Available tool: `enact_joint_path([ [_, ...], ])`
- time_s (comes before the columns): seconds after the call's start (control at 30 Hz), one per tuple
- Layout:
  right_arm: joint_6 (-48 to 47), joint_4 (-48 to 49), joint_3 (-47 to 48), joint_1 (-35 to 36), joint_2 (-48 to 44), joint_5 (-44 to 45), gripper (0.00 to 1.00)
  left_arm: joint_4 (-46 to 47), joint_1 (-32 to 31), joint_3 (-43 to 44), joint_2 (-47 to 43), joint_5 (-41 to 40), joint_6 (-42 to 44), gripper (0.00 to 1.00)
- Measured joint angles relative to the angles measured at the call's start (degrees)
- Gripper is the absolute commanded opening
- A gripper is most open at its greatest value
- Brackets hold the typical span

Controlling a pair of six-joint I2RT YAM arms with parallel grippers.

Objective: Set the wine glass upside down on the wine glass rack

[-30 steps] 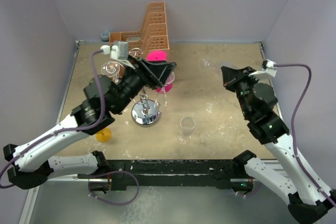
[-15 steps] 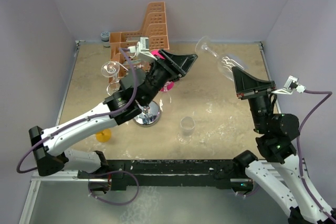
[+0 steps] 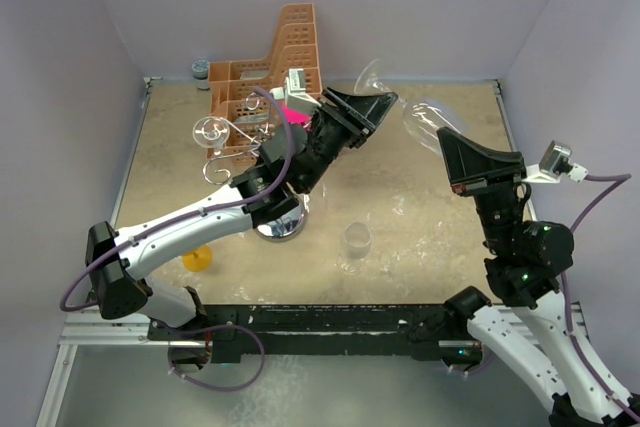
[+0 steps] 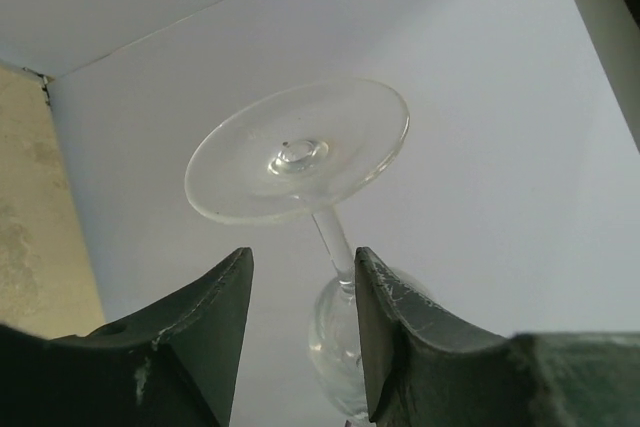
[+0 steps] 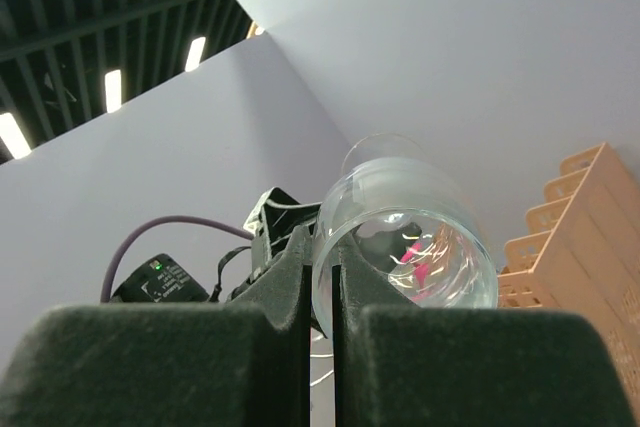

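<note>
The clear wine glass [image 3: 422, 119] is held in the air, lying nearly level, its foot [image 3: 368, 75] pointing to the back left. My right gripper [image 3: 446, 143] is shut on the bowl's rim; the right wrist view shows the rim wall [image 5: 405, 237] pinched between its jaws [image 5: 320, 252]. My left gripper [image 3: 383, 109] is open with its fingers on either side of the stem [image 4: 335, 239], which lies close to the right finger. The foot [image 4: 300, 152] is beside the fingers, on the wrist camera's side. The silver wire rack [image 3: 214, 133] stands under my left arm, which hides part of its chrome base [image 3: 280, 225].
An orange perforated basket [image 3: 285, 57] stands at the back with a pink object [image 3: 296, 107] in front of it. A clear tumbler [image 3: 357, 243] stands near the table's front middle. A yellow piece [image 3: 197, 257] lies front left. A small grey jar [image 3: 201, 69] sits in the back left corner.
My left arm has swung to the right, bringing its open fingers around the glass stem. My right gripper lifted the glass off the table and now holds it level.
</note>
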Motion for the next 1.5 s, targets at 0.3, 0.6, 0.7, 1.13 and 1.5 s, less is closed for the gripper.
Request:
enact_joint_path([
  [0.3,1.25,2.71,-1.16,0.0,0.76,-4.46,0.0,5.05,0.02,0.57,0.61,-1.01,-3.91,0.2],
  [0.6,1.73,3.91,-1.14,-0.02,1.25,-6.23,0.34,9.31,0.02,0.57,0.68,-0.79,-5.29,0.0],
  [0.7,1.36,1.22,-0.63,0.0,1.49,-5.84,0.52,9.27,0.02,0.57,0.68,-0.76,-1.81,0.0],
  [1.13,-0.13,-19.89,5.88,0.0,1.53,-3.87,0.73,0.13,0.13,0.57,-6.82,0.5,14.93,0.0],
  [1.5,-6.78,-30.91,17.27,0.0,3.43,-5.81,0.74,-13.51,0.11,0.57,-18.51,14.64,27.74,0.0],
])
